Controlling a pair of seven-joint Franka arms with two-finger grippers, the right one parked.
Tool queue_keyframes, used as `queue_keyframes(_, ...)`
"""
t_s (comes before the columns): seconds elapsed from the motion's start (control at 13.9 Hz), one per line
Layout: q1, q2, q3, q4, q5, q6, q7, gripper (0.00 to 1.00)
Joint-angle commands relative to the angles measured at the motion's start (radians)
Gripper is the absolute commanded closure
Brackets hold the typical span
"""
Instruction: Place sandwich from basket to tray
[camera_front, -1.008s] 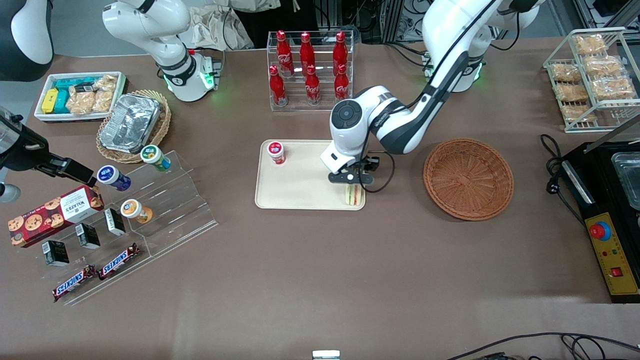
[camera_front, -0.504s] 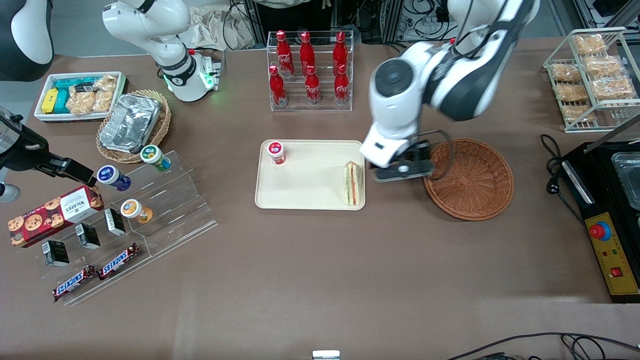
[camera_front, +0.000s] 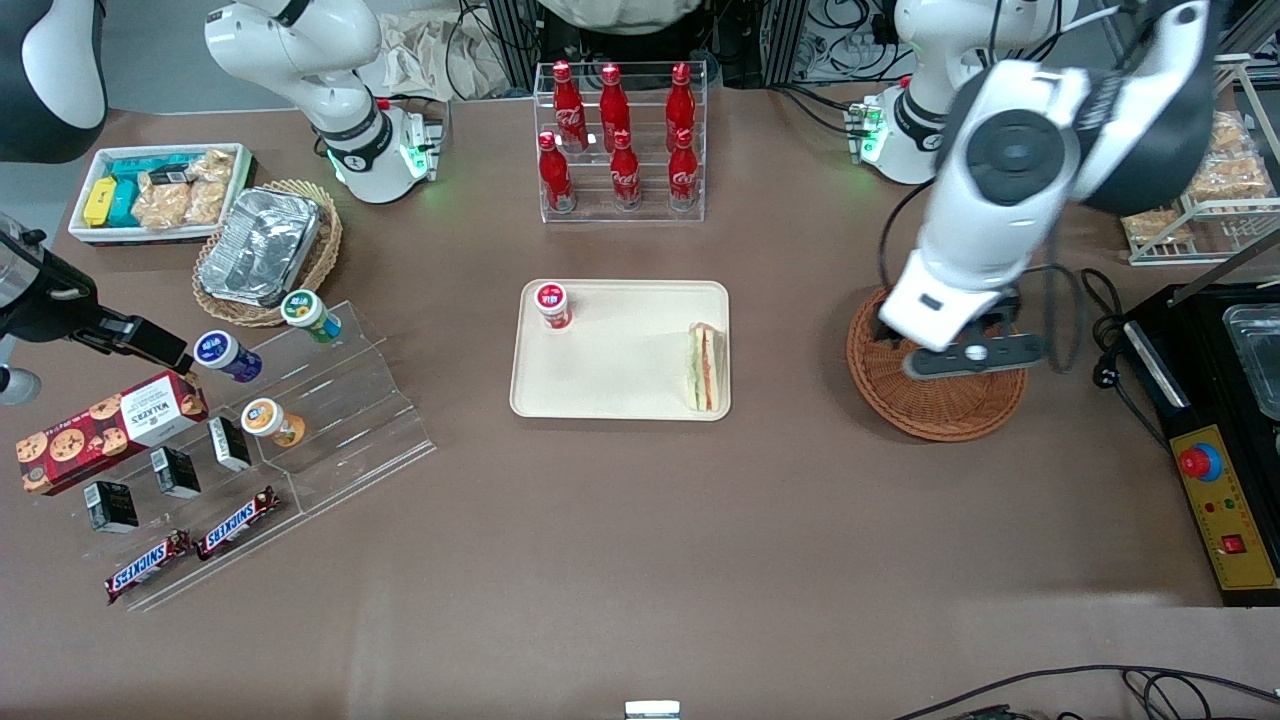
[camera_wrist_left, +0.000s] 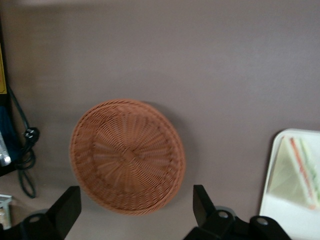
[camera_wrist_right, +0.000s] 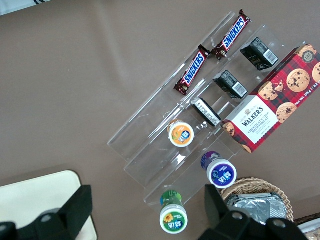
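The sandwich (camera_front: 705, 367) lies on the cream tray (camera_front: 610, 360), at the tray's end nearest the basket, with its red and green filling edge showing. The round reddish-brown basket (camera_front: 940, 410) sits empty on the table toward the working arm's end. My gripper (camera_front: 965, 358) hangs high above the basket, open and holding nothing. The left wrist view looks straight down on the empty basket (camera_wrist_left: 127, 155), with the gripper (camera_wrist_left: 135, 212) spread wide over its rim. The sandwich (camera_wrist_left: 300, 172) and a corner of the tray (camera_wrist_left: 287, 220) also show there.
A small red-lidded cup (camera_front: 551, 303) stands on the tray's corner. A rack of red cola bottles (camera_front: 618, 140) stands farther from the camera than the tray. A black machine (camera_front: 1215, 420) and its cable (camera_front: 1105, 330) lie beside the basket. A wire snack rack (camera_front: 1180, 150) stands nearby.
The gripper let go of the sandwich on the tray, rose, and swung toward the working arm's end until it was over the basket. The sandwich stays on the tray.
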Motion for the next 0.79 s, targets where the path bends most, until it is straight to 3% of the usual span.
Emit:
queue_keyframes(0.0, 0.001, -0.099, 0.13, -0.02, -0.086, -0.047, 0.185, 0.01)
queue_keyframes(0.29, -0.01, -0.149, 0.291, -0.022, -0.164, -0.108, 0.419, 0.01)
queue_keyframes(0.43, -0.019, -0.169, 0.365, -0.02, -0.245, -0.113, 0.489, 0.01)
queue_keyframes(0.72, -0.049, -0.159, 0.41, 0.064, -0.247, -0.171, 0.494, 0.0)
